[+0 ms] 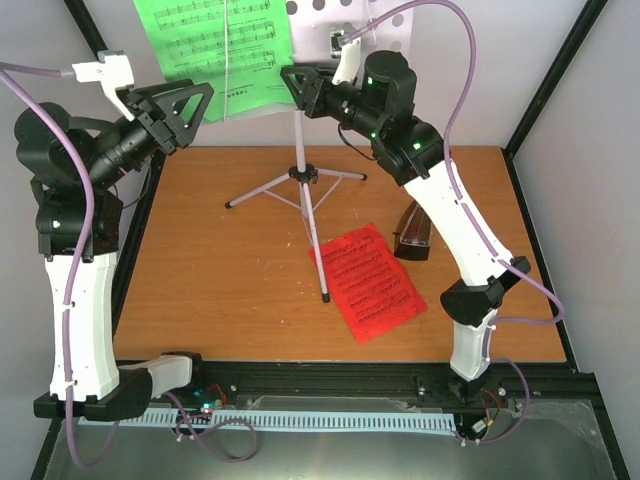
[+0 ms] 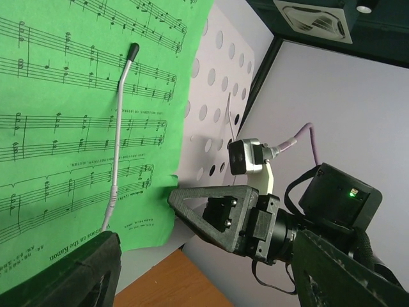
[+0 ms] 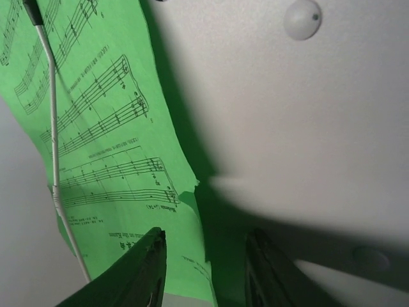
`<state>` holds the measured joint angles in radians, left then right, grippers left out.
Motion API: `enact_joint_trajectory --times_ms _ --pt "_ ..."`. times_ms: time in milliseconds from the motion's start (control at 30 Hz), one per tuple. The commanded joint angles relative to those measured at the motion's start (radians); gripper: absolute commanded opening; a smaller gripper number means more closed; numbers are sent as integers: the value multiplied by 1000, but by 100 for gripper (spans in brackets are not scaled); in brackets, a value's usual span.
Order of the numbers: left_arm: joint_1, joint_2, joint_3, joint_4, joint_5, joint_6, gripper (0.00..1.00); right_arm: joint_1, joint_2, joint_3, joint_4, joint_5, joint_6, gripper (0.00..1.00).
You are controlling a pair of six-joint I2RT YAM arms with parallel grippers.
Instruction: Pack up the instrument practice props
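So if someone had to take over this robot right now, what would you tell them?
Left end effector: open, empty, beside the left edge of the green music sheet.
Right end effector: jaws partly apart at that sheet's lower right corner; a grip cannot be confirmed.
Green sheet: on the desk of the music stand, under its wire retainer; the stand is upright on the table.
Red music sheet: flat on the table by a stand leg.
Metronome: on the table, partly hidden by the right arm.
Done: nothing packed.
Left: both sheets, metronome, stand.
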<state>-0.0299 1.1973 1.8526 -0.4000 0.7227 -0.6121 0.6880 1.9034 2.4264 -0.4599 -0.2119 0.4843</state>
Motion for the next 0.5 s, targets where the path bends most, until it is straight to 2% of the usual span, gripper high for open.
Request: enact_joint_trajectory --times_ms 0,267,400,467 --pt "4 -16 -4 1 23 -10 73 1 9 13 -7 17 -9 33" --pt "2 -3 3 26 22 -45 65 1 66 62 53 -86 26 20" --pt "2 5 7 38 -12 -51 60 1 68 64 52 -70 25 4" --pt "0 18 12 57 -8 -65 58 1 64 63 50 -61 23 3"
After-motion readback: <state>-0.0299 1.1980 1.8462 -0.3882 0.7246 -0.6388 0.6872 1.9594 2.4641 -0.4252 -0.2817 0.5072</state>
